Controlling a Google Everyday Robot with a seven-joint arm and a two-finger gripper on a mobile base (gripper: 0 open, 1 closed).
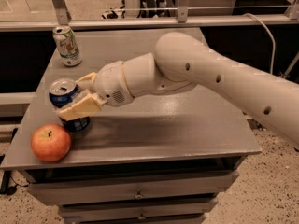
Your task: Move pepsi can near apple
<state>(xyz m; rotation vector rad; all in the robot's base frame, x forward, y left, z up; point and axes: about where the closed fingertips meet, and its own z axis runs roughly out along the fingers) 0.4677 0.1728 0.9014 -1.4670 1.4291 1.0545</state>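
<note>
The pepsi can [66,92], dark blue with a silver top, stands upright at the left side of the grey table [154,134]. My gripper [77,97] reaches in from the right and is opening around the can, one finger behind it and one across its front. The apple [50,142], red-orange with a dark stem, sits at the table's front left corner, just below and left of the can, a small gap between them. The can's lower part shows under the front finger.
A white and green can [67,45] stands at the table's back left corner. My arm [219,76] crosses the table from the right. A metal railing [149,22] runs behind the table. Drawers [135,192] are below the tabletop.
</note>
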